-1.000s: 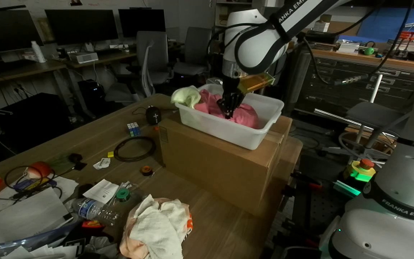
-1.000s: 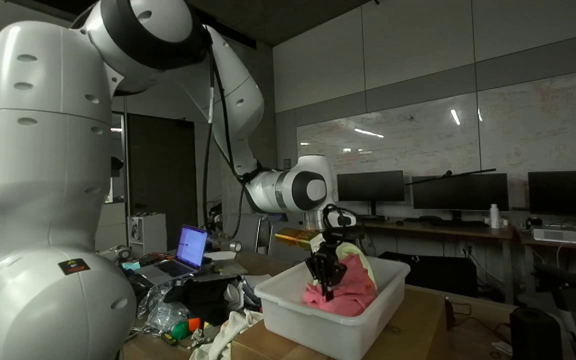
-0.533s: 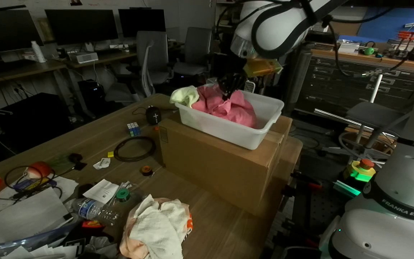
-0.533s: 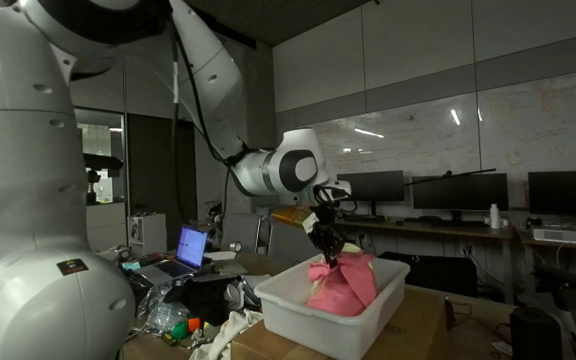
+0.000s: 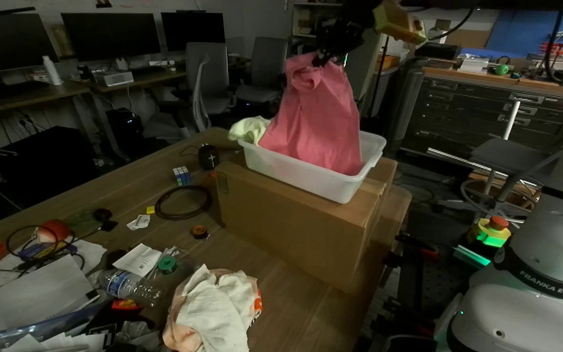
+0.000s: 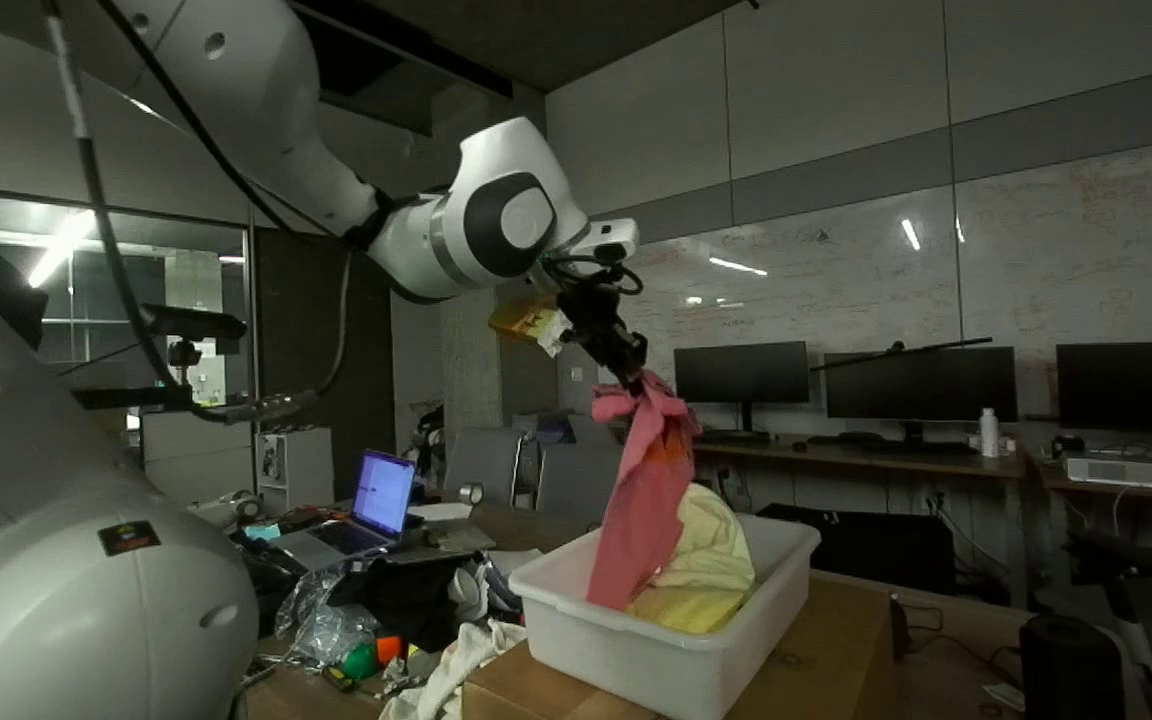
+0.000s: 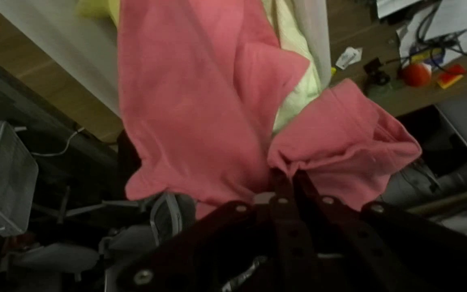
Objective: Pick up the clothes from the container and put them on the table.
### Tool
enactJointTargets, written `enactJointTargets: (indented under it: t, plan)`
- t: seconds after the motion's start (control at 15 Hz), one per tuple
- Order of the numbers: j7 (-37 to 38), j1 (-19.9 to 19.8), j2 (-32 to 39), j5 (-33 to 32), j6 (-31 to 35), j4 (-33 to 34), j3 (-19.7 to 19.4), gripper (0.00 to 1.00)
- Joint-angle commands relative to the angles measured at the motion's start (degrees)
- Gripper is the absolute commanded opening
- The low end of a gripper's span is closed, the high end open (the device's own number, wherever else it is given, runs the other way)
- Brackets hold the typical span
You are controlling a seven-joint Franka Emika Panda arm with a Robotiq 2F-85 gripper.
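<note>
The pink cloth (image 5: 315, 117) hangs from my gripper (image 5: 321, 59), its lower part inside the white container (image 5: 301, 177). In an exterior view my gripper (image 6: 633, 383) is above the container (image 6: 626, 635) and the pink cloth (image 6: 631, 510) hangs down into it. The wrist view shows the fingertips (image 7: 292, 175) shut on a pinched fold of the pink cloth (image 7: 189, 101). A pale yellow cloth (image 6: 711, 550) lies in the container and drapes over its end (image 5: 248, 130). A white and peach cloth (image 5: 220, 308) lies crumpled on the wooden table (image 5: 301, 318).
The container stands on a cardboard box (image 5: 286, 225) on the table. A coiled cable (image 5: 184, 215), puzzle cube (image 5: 181, 175), plastic bottle (image 5: 127, 288), tape roll (image 5: 199, 231) and papers (image 5: 32, 288) lie on the table. A laptop (image 6: 383, 495) stands behind the container.
My gripper has risen from inside the container. The pink cloth is pulled up with it, stretched tall, uncovering more yellow cloth.
</note>
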Motion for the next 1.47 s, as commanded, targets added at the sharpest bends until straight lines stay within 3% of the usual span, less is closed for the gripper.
enactJointTargets:
  t: [0.0, 0.33, 0.53, 0.87, 1.4]
  plan:
    - [2.44, -2.19, -4.56, 1.78, 4.78, -0.77, 4.26, 0.02]
    - [4.68, -2.86, -4.28, 3.78, 9.75, 0.26, 8.14, 0.02]
    - [2.54, 0.10, -3.00, 5.76, 9.72, 1.68, 9.30, 0.02]
    - [-4.43, 10.41, 1.59, 8.32, 0.52, 5.71, 10.40, 0.02]
    - [-14.65, 20.52, 14.29, 9.86, -15.11, 17.03, 11.63, 0.02]
